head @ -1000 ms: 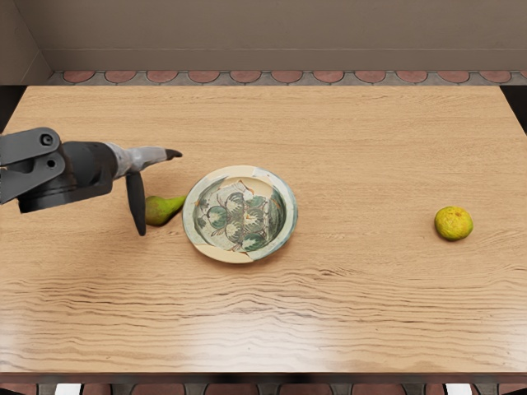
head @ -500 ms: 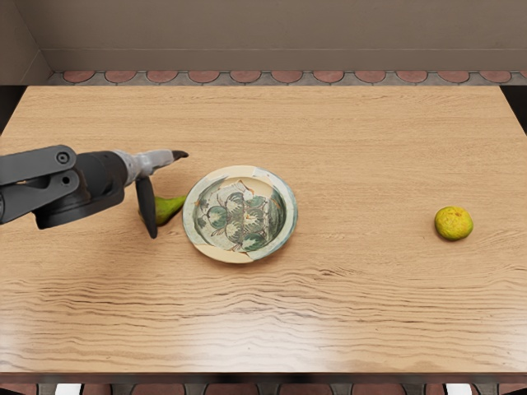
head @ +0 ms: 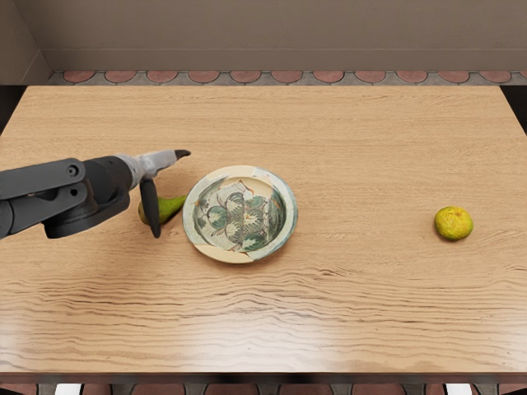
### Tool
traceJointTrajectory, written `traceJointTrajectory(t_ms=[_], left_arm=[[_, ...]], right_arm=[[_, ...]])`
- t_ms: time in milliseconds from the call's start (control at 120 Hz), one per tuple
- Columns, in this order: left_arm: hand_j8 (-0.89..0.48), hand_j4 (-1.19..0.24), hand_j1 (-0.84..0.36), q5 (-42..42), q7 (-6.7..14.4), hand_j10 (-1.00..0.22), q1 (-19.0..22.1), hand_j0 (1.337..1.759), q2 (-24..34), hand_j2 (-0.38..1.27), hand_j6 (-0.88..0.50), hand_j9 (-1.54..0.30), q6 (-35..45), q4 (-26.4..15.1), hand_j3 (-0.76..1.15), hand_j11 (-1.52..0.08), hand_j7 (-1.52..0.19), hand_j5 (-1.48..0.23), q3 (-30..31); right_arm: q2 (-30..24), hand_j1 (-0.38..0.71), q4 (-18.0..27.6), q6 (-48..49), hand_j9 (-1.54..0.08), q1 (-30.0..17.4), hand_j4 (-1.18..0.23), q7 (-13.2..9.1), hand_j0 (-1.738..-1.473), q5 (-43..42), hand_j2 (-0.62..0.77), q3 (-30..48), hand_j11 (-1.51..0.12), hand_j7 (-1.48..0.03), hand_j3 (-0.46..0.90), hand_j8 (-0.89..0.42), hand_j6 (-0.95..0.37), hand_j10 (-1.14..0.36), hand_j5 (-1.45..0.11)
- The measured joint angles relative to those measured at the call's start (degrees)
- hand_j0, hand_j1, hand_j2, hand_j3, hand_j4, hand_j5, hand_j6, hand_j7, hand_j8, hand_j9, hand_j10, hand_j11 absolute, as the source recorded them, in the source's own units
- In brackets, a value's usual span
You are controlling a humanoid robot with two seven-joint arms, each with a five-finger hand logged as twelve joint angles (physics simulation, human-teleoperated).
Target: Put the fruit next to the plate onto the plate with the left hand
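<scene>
1. Since a second ago my left arm has slid rightward from the picture's left edge. The left hand (head: 150,171) now hangs over the pear (head: 169,206), while the pear, the plate and the round fruit lie where they were.
2. Nearest me, the tabletop (head: 329,313) shows pale wood grain.
3. Further in, a yellow-green round fruit (head: 454,223) sits at the far right, well apart from everything else.
4. Left of centre is the plate (head: 290,210), patterned in green. The pear lies on the tabletop just beside its left rim, narrow end toward the plate.
5. The fingers (head: 151,212) are spread and grip nothing. One dark finger points down across the pear's left part, though I cannot tell whether it touches. Another points right, past the plate's far-left rim.
6. Farthest back, a strip of reddish tiles (head: 247,76) runs along a grey wall (head: 280,33).
</scene>
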Motion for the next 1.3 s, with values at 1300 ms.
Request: traceJointTrajectory(t_ms=[1300], left_arm=[[-0.06, -0.05, 0.29, 6.8, 0.0, -0.05, 4.2, 1.658, 0.3, 0.01, -0.06, -0.07, 6.5, -2.6, 0.0, -0.07, -0.07, -0.07, -0.1]], right_arm=[[0.0, -0.32, 0.0, 0.0, -0.03, 0.0, -0.03, 0.0, -1.658, 0.0, -0.01, 0.0, -0.03, -0.03, 0.0, -0.03, -0.03, -0.03, -0.03]])
